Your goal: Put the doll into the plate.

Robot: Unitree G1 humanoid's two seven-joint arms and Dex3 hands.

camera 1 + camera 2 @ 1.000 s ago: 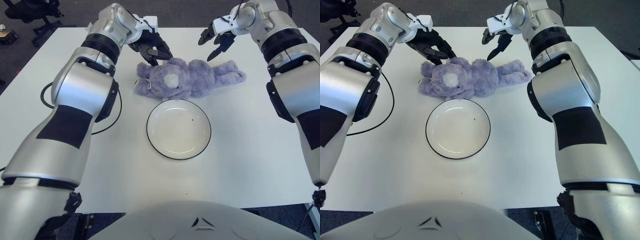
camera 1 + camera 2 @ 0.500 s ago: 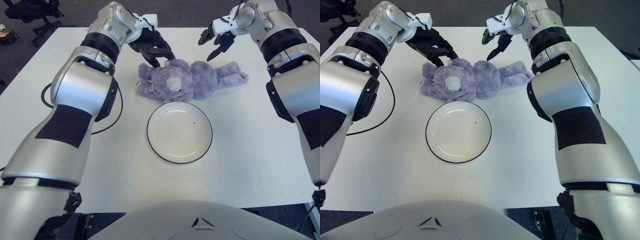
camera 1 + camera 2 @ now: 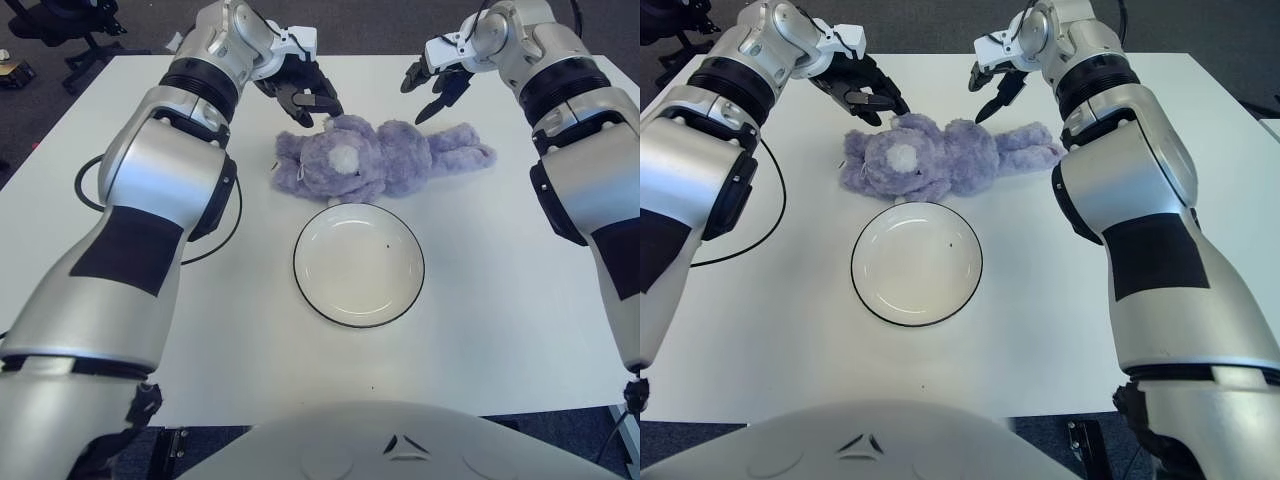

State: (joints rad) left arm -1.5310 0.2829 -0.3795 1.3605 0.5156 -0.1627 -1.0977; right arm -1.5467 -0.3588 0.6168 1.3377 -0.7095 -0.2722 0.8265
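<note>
Left eye view: the doll (image 3: 385, 158) is seen lying on the table (image 3: 520, 300) at upper centre, long axis left-right, head at frame left, just above the plate (image 3: 358, 262). The left hand (image 3: 302, 95), fingers spread and empty, is set just above the head, nearer than the other.

Right eye view: the right hand (image 3: 994, 84), spread, empty, is placed above the body's middle; the plate is found lower in the frame, to the left.

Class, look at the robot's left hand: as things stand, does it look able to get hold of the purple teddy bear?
Probably yes. The left hand hovers with fingers spread just behind the teddy bear's head, and nothing stands between them. The plate lies in front of the bear, out of the way; the right hand hangs open behind its legs.
</note>
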